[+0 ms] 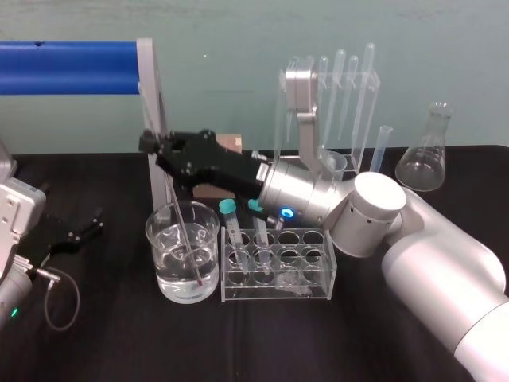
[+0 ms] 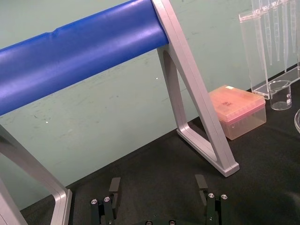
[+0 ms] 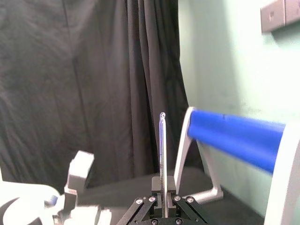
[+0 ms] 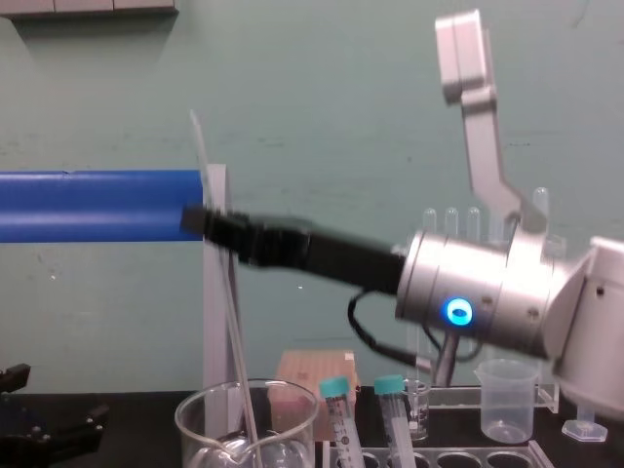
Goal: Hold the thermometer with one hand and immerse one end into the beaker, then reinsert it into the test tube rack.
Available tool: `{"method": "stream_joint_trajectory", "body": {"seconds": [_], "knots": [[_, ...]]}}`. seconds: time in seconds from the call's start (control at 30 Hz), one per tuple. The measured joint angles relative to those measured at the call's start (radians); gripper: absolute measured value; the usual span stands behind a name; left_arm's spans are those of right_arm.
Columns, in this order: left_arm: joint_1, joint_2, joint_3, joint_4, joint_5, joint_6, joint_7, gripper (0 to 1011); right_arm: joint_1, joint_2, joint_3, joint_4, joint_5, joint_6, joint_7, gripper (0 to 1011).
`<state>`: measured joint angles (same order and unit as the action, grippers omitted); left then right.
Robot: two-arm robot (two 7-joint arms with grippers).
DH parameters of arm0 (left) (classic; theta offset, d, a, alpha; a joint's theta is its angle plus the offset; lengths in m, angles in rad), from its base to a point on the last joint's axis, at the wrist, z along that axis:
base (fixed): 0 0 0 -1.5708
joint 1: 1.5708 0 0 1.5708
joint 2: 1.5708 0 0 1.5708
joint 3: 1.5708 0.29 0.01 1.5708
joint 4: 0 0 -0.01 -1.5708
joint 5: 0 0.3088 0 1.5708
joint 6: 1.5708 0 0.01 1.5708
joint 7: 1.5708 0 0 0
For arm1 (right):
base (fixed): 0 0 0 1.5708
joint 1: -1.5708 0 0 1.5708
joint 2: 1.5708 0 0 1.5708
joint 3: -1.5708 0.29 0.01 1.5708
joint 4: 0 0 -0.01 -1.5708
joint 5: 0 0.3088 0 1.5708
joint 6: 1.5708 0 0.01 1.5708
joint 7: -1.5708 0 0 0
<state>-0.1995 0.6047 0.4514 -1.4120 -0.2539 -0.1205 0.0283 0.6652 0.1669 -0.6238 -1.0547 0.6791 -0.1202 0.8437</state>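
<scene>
The thermometer point(image 1: 184, 231) is a thin clear rod that leans, with its lower end down in the water of the wide glass beaker point(image 1: 182, 251). My right gripper point(image 1: 153, 146) reaches in from the right above the beaker and is shut on the rod's upper part. In the chest view the thermometer point(image 4: 234, 327) runs from above the right gripper point(image 4: 198, 220) down into the beaker point(image 4: 244, 427). In the right wrist view the rod point(image 3: 162, 150) stands out of the closed right gripper point(image 3: 163, 186). The test tube rack point(image 1: 278, 267) stands just right of the beaker and holds teal-capped tubes. My left gripper point(image 1: 79, 231) lies parked and open at the table's left.
A grey frame with a blue bar point(image 1: 71, 68) stands behind the beaker. A pipette stand point(image 1: 334, 95), a small plastic beaker point(image 4: 504, 400), a measuring cylinder point(image 1: 382, 151) and a conical flask point(image 1: 425, 155) stand at the back right. A pink box point(image 2: 236, 110) sits by the frame's foot.
</scene>
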Motion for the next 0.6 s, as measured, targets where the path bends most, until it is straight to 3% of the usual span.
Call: {"method": "stream_joint_trajectory", "body": {"seconds": [0.3, 0.43, 0.57, 0.6], "knots": [[0.000, 0.000, 0.000, 0.000, 0.000, 0.000, 0.000, 1008, 0.052, 0.020, 0.075, -0.155, 0.091, 0.010, 0.009, 57], [0.000, 0.000, 0.000, 0.000, 0.000, 0.000, 0.000, 1008, 0.076, 0.054, 0.129, -0.250, 0.142, 0.018, -0.006, 57], [0.000, 0.000, 0.000, 0.000, 0.000, 0.000, 0.000, 1008, 0.071, 0.105, 0.159, -0.319, 0.161, 0.038, -0.040, 57], [0.000, 0.000, 0.000, 0.000, 0.000, 0.000, 0.000, 1008, 0.056, 0.134, 0.169, -0.348, 0.164, 0.048, -0.057, 57]]}}
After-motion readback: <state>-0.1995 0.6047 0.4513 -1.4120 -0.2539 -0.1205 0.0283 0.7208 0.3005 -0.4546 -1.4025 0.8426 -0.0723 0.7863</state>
